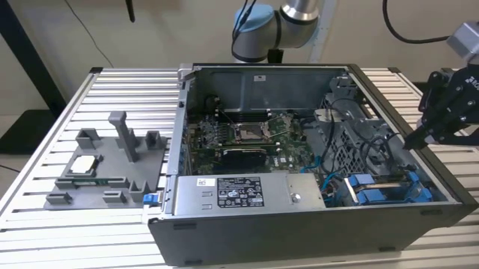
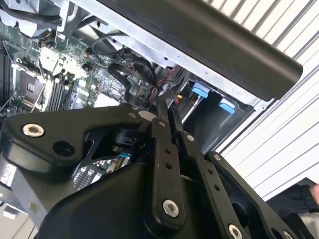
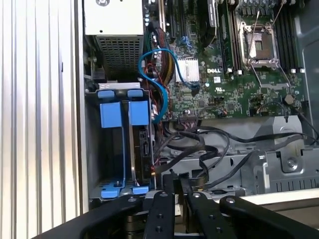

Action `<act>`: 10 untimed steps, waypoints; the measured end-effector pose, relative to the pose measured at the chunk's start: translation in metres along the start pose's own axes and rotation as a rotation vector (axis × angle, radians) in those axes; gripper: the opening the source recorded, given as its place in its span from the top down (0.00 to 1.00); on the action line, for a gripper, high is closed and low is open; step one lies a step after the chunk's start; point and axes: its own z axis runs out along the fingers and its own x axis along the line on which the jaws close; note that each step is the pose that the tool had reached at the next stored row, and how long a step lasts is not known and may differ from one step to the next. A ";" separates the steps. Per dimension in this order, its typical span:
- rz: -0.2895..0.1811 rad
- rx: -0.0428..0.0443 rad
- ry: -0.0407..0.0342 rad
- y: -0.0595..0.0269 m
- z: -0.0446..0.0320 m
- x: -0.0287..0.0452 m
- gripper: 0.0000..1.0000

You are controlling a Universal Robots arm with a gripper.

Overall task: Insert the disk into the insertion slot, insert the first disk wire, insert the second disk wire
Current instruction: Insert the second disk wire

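The claw (image 3: 174, 178) has its two black fingers drawn together with a black cable between them. In the exterior view it hangs by the wall of the open computer case (image 1: 299, 235) on the exterior view's right, its tips pointing down toward the drive bay.

Just beyond the tips lie loose black cables (image 3: 199, 144). Past them is the bay, where the disk (image 3: 139, 149) stands on edge, seemingly seated in its slot. Whether any wire is plugged into it I cannot tell. A blue cable (image 3: 158, 84) loops from the bay toward the motherboard (image 3: 234, 84). Further off are the processor socket (image 3: 261, 45) and the power-supply box (image 1: 247, 193). Outside the case, a grey fixture tray (image 1: 112, 190) rests on the slatted table (image 1: 45, 235).

As I judge it, the main risk is the tangle. The black cables cross the space between claw and disk, so a finger could catch a loop and drag it. A plug pressed in askew could strain the disk's connector. The case wall is also close enough to knock.

By count there are:
- one claw
- one disk I can make out
- two blue carrier frames (image 3: 110, 115)
- one blue cable
- several black cables, too tangled to number
- one socket
- one power-supply box
- one tray
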 end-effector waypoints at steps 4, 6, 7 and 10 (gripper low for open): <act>0.000 0.0000 0.0001 0.0078 -0.0023 0.0004 0.84; 0.000 0.0000 -0.0001 0.0122 -0.0024 0.0008 0.84; 0.000 0.0000 -0.0001 0.0147 -0.0023 0.0009 0.84; 0.000 0.0000 0.0000 0.0243 -0.0010 0.0018 0.84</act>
